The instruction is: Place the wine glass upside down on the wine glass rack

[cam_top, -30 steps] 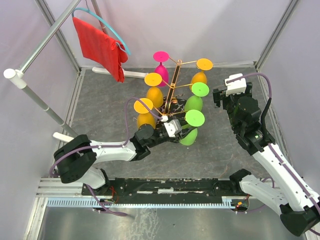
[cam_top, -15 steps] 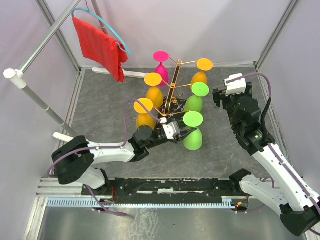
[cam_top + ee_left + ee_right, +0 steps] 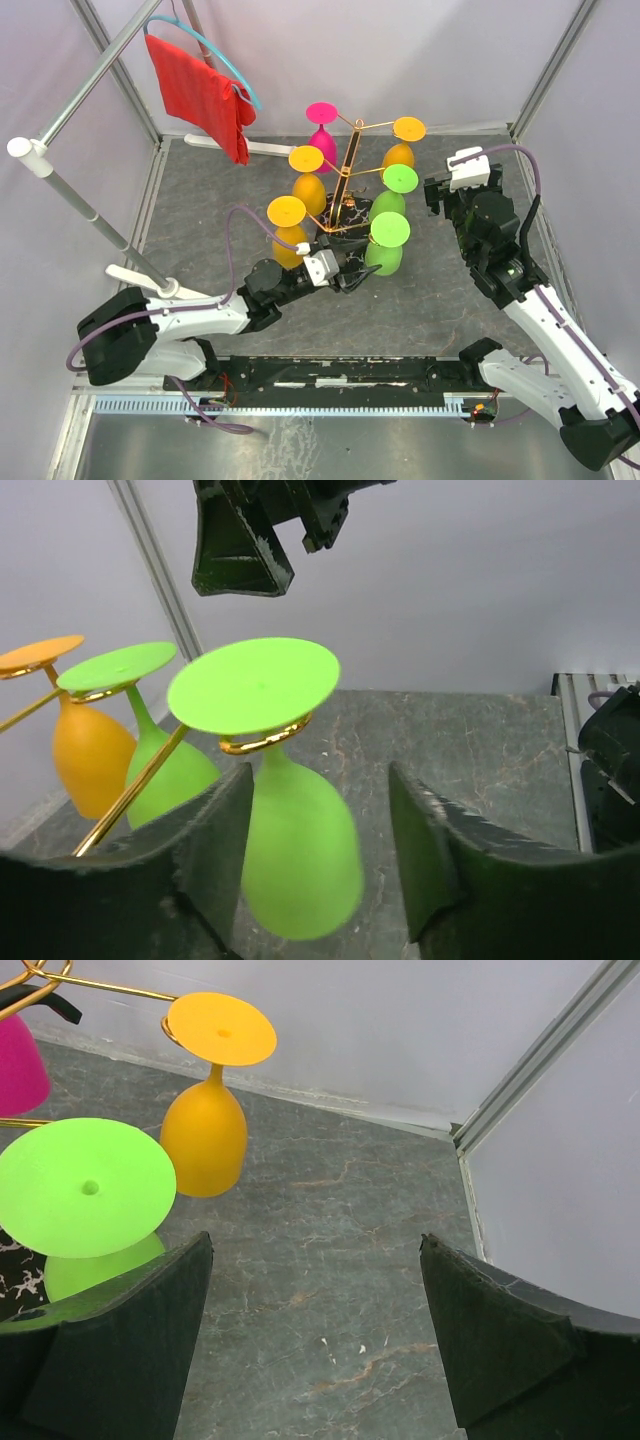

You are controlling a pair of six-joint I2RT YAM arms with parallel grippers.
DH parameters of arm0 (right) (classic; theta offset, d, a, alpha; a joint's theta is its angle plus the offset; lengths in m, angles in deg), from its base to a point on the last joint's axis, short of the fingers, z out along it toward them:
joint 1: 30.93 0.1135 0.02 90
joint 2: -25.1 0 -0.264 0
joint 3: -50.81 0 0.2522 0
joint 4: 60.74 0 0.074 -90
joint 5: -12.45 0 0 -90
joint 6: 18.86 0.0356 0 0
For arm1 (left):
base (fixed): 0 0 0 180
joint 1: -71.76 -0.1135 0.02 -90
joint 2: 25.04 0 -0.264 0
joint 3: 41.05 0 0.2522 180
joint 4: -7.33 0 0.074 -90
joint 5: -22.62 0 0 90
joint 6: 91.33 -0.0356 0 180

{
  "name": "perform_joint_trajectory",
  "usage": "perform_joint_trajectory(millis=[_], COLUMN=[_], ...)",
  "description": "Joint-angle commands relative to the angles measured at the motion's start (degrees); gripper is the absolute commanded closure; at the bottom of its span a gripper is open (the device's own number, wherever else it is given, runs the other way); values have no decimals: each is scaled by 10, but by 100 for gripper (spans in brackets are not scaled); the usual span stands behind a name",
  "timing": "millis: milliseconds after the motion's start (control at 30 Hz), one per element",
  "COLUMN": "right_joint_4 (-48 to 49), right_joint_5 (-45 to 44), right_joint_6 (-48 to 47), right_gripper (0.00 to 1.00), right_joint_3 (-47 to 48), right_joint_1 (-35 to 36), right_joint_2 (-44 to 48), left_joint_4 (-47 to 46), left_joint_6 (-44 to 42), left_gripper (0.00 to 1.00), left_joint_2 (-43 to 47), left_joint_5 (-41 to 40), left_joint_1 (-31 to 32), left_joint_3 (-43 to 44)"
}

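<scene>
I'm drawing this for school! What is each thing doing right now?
nearest green wine glass: hanging upside down on the rack.
wine glass rack: standing upright.
left claw: open, holding nothing.
right claw: open, empty.
red cloth: hanging on a hanger.

At the left edge of the right wrist view, the pink wine glass is cut off. The bowl of the near green wine glass is mostly hidden behind a finger of the right hand. From above, hanging glasses cover part of the marbled base of the wine glass rack.
</scene>
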Motion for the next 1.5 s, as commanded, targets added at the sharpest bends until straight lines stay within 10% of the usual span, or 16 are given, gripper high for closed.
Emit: perform_joint_trajectory(millis=[0, 67, 500, 867, 1467], right_joint_4=[10, 0, -112, -211, -294], right_joint_5=[-19, -27, -77, -74, -62], right_joint_6=[4, 10, 78, 144, 174], right_gripper=[7, 6, 0, 0, 0], right_joint_3=[13, 19, 35, 21, 77], right_joint_1=[-3, -3, -3, -3, -3], right_joint_2=[0, 2, 47, 105, 117], left_joint_4=[4, 5, 252, 555, 562], left_joint_6=[-2, 14, 164, 225, 257], left_gripper=[25, 1, 1, 1, 1], left_joint_2=[18, 26, 208, 217, 217], left_joint_5=[-16, -42, -194, -255, -342], left_joint_1=[3, 4, 3, 4, 4], left_joint_3=[-7, -18, -23, 142, 176])
